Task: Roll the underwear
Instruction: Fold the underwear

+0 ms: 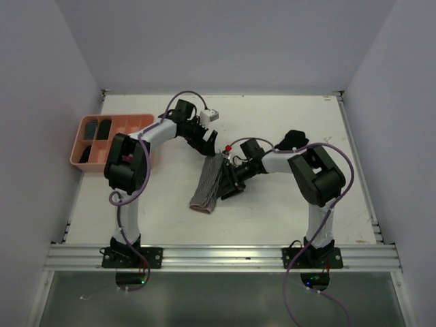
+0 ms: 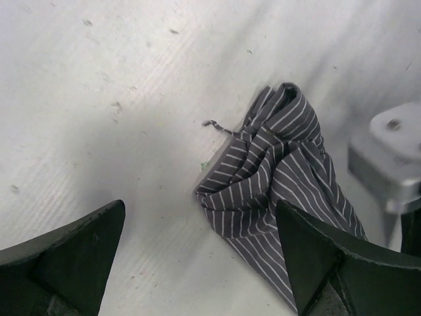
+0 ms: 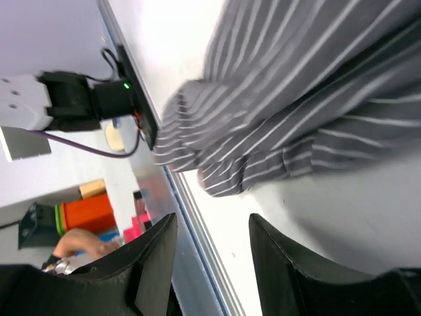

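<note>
The striped underwear [image 2: 276,164] lies bunched just ahead of the left claw [image 2: 200,209] — spread wide, empty — and just beyond the right claw [image 3: 212,222], half open, gripping nothing.

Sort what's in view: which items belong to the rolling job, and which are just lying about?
Job: striped underwear; black underwear.
Lying about: pink tray.
</note>
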Robot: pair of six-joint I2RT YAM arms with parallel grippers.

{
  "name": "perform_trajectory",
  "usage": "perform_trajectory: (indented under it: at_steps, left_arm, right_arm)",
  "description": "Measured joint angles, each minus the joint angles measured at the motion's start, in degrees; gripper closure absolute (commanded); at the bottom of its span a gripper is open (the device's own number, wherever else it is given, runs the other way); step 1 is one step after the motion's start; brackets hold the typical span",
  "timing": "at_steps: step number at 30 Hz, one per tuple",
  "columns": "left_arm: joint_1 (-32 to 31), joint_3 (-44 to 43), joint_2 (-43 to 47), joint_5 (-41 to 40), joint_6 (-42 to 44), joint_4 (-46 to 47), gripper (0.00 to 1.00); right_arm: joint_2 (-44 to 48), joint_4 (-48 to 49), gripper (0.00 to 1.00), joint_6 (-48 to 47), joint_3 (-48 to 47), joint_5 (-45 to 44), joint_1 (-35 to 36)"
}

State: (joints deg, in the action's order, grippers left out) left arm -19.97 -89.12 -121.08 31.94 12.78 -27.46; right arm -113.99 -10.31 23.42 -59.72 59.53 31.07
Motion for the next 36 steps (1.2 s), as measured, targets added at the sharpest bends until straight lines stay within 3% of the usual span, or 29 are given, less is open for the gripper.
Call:
perform_trajectory:
  at_steps: [5, 8, 9, 13, 17, 22, 24, 26, 30, 36]
  left_arm:
    - [0.94, 0.66, 4.59, -1.01, -0.24, 1.05, 0.0]
    - [1.7, 5.6, 12.39, -1.81, -0.85, 3.78, 0.0]
    - [1.9, 8.22, 16.35, -1.95, -1.38, 4.94, 0.0]
    - [0.76, 14.25, 26.1, -4.37, -0.96, 6.34, 0.0]
    - [-6.54, 19.5, 30.73, -10.91, 1.55, 4.66, 0.0]
    - [-13.62, 27.52, 31.04, -12.68, 1.44, 0.9, 0.02]
    - [-13.88, 30.23, 31.08, -14.19, 0.48, 0.74, 0.11]
    - [-13.92, 30.75, 31.08, -15.34, -0.96, 1.31, 0.27]
    - [-14.21, 29.35, 30.42, -17.16, -3.3, 4.28, 0.24]
    - [-14.69, 21.09, 22.58, -19.06, -6.36, 7.78, 0.23]
  right_arm:
    - [8.44, -0.28, 0.48, -0.59, 0.07, -1.14, -7.78]
    - [12.07, -1.42, 0.57, -3.19, -1.79, -3.91, -11.87]
    - [12.2, -1.42, 0.62, -3.48, -2.75, -4.79, -12.28]
    - [11.19, -0.33, 0.64, -2.16, -5.55, -7.41, -11.72]
    - [8.31, 0.04, 0.65, 0.09, -9.62, -10.16, -10.56]
    - [5.57, -0.35, 0.7, 2.8, -12.33, -13.33, -9.99]
    - [4.37, 0.11, 0.76, 4.37, -11.82, -13.97, -9.99]
    - [2.84, 1.92, 0.79, 6.12, -9.94, -14.88, -10.03]
    - [-0.15, 4.37, 0.84, 9.16, -7.19, -16.7, -10.03]
    - [-1.31, 9.29, 0.85, 13.03, -6.23, -19.5, -10.03]
